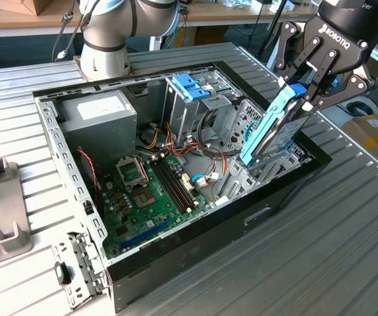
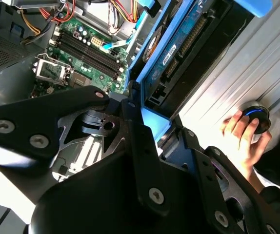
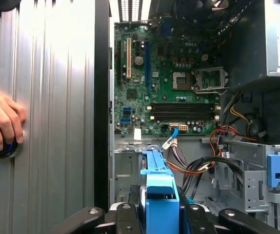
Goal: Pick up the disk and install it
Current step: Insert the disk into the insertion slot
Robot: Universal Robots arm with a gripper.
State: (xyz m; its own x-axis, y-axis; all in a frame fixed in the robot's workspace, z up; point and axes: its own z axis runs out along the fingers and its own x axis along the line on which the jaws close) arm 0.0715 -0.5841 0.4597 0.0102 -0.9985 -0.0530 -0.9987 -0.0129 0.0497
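Your gripper [image 1: 305, 87] is closed tight on the top end of the disk [image 1: 276, 128] by its blue bracket. The disk hangs tilted over the open computer case [image 1: 176, 243], with its low end down near the drive bay at the exterior view's right. A person's hand [image 2: 241, 136] rests on a round knob [image 2: 257, 118] nearby.

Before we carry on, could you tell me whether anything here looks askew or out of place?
The disk, clamped in the gripper, hangs steeply tilted over the case's drive bay, not seated. A hand rests beside the case.

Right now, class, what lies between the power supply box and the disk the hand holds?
In the exterior view, a metal drive cage with a blue caddy handle stands between the power supply box and the disk in the hand.
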